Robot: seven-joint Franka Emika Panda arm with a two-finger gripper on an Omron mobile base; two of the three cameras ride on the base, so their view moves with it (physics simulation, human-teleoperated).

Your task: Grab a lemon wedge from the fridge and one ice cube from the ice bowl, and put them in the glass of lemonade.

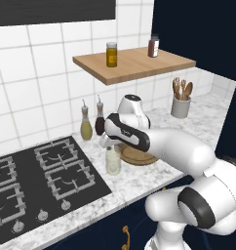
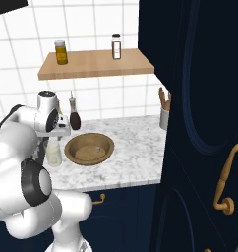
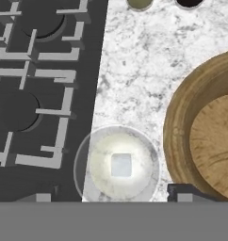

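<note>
Glass of lemonade [image 3: 119,164] sits right below our hand [image 3: 111,196], an ice cube [image 3: 121,165] floating in it, on the counter [image 3: 144,61] between the stove's [image 3: 40,84] edge and the wooden bowl [image 3: 205,132]. Fingers [image 3: 184,193] are spread, holding nothing.

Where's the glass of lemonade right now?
The glass of lemonade stands on the marble counter, between the stove and the wooden bowl, directly below the claw; an ice cube shows inside it in the hand view.
</note>
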